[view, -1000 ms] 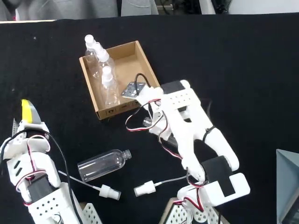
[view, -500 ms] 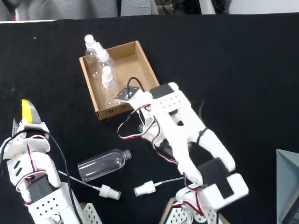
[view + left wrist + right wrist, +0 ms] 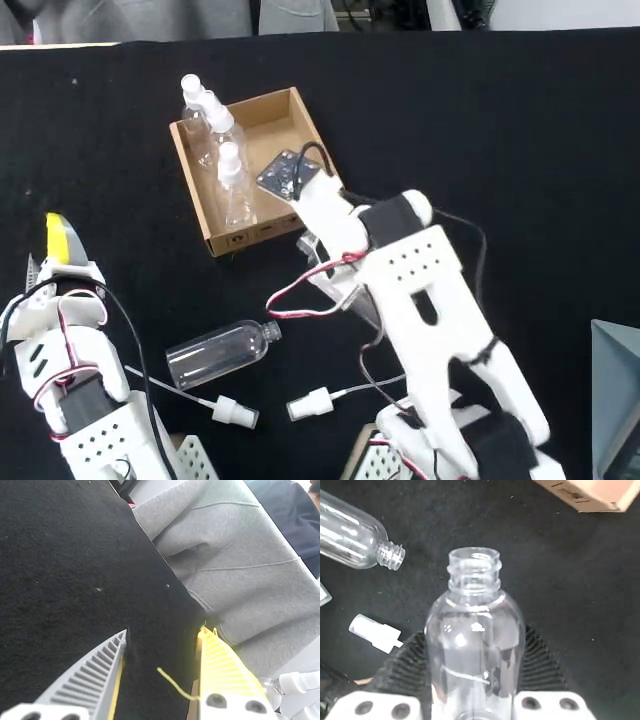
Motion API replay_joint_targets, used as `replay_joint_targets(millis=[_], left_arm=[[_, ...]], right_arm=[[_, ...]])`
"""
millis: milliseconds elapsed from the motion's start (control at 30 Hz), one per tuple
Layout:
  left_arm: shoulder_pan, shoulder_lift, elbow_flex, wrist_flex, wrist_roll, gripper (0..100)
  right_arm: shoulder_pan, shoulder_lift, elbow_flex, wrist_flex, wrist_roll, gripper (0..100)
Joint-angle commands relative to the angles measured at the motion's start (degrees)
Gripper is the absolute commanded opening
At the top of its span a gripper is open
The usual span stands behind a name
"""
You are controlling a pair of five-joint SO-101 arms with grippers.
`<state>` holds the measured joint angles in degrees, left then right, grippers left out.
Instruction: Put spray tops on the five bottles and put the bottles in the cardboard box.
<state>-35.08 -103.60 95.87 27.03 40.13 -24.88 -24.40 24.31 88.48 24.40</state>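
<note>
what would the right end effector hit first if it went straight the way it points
Probably the bare black table: its held bottle aims between the lying bottle and the cardboard box. Depth is unclear.

Black cloth [image 3: 520,150] covers my table, flat, few tiny pale specks on it. Grey thing [image 3: 618,385] with pointy corner at black cloth's right edge, near end, cut off by frame; I can't tell what it is. Thin tan strip [image 3: 60,45] runs along black cloth's far edge, left end. Bit of white wall [image 3: 560,12] past black cloth's far edge, right end.
</note>
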Motion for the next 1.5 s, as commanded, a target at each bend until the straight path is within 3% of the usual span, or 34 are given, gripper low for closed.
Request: replay_joint_targets(millis=[0, 233, 433, 633, 833, 1033, 1467], left_arm=[[0.7, -1.0, -0.6, -1.4, 0.0, 21], [0.7, -1.0, -0.1, -1.4, -1.3, 21], [0.8, -1.0, 0.0, -1.4, -1.8, 21], [0.8, -1.0, 0.0, -1.4, -1.8, 21], [0.9, -1.0, 0.0, -1.4, -1.8, 21], [4.9, -1.0, 0.7, -1.3, -2.5, 21], [6.7, -1.0, 0.9, -1.1, -5.6, 21]], right_arm=[[-1.2, -4.9, -3.5, -1.0, -1.1, 9.8], [-1.2, -10.6, 4.1, -9.6, -1.7, 9.6], [1.0, -18.9, 12.4, -17.0, -10.1, 10.0], [6.8, -25.8, 19.2, -23.3, -15.4, 10.0], [7.9, -30.0, 26.2, -29.9, -20.0, 10.0], [11.7, -35.8, 32.0, -36.4, -27.5, 10.0], [13.5, -51.7, 51.2, -54.0, -28.2, 10.0]])
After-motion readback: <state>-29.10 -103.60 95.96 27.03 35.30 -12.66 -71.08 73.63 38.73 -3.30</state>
